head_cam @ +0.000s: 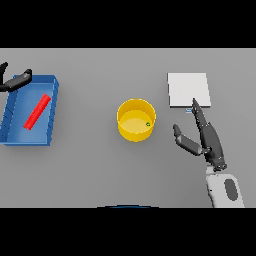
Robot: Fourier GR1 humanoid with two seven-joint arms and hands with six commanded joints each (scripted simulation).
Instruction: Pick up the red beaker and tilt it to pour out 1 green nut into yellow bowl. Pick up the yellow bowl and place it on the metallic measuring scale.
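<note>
A yellow bowl (136,120) stands upright at the table's middle with one green nut (148,124) inside, near its right wall. The red beaker (38,111) lies on its side in a blue tray (54,111) at the left. My left hand (15,81) hovers at the tray's far left corner, fingers relaxed and holding nothing. My right hand (206,135) is to the right of the bowl, fingers straight and thumb spread toward the bowl, a clear gap apart from it. The metallic measuring scale (188,90) is a pale square plate just beyond the right hand's fingertips.
Bare grey table surface lies between the blue tray and the bowl, and in front of both. The scale sits at the back right, close to the bowl's right side.
</note>
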